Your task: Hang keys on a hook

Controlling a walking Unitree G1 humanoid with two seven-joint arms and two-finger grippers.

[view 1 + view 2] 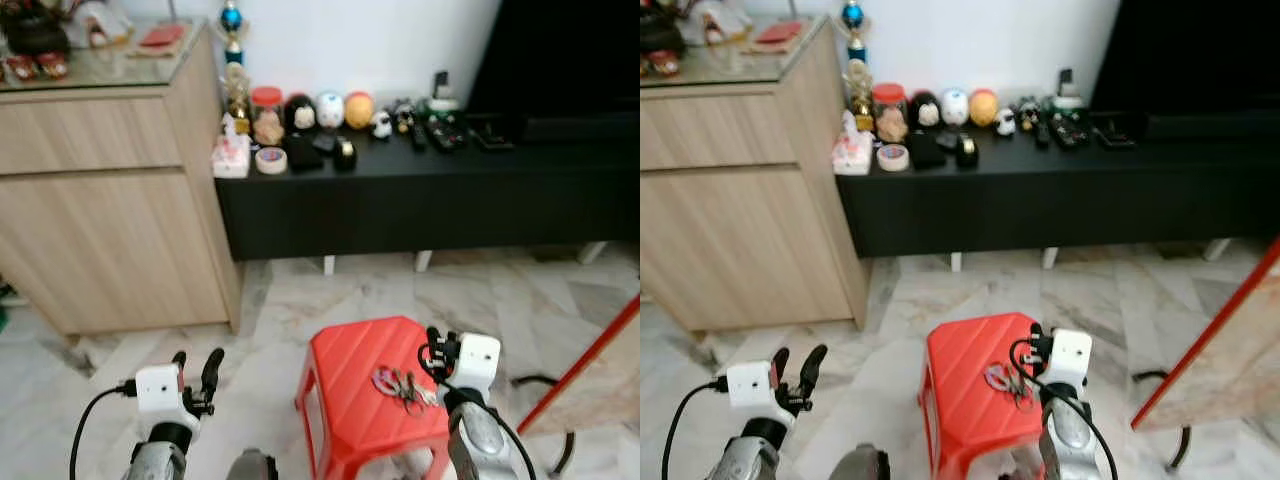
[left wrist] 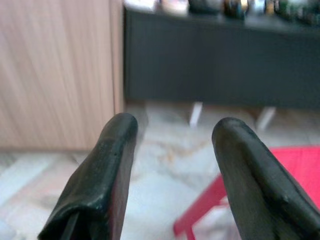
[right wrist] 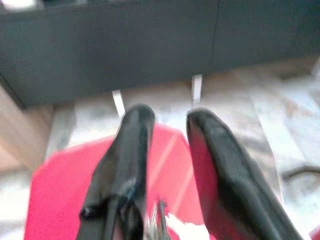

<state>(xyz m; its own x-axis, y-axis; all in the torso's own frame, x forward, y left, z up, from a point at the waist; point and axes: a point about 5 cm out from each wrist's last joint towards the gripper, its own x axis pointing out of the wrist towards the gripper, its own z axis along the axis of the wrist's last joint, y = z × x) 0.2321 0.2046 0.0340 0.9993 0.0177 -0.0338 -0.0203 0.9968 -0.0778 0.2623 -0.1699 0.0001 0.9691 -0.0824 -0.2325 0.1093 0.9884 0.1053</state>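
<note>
My right claw [image 1: 436, 347] hovers spread, empty, just right of the keys [image 1: 400, 385] lying on the red stool [image 1: 350, 395]. My left claw [image 1: 196, 372], also spread, hangs farther off. No hook visible beyond.

The keys [image 1: 402, 386] on the red stool [image 1: 352, 400] are a small tangle, too fine to count, and in the blurred right wrist view just a pale glint. The stool's near legs are cut off at the frame bottom. The far trinkets on the black bench [image 1: 420, 190] include a trophy and round figurines. The right gripper [image 1: 432, 345] is mostly hidden behind its white wrist block.
</note>
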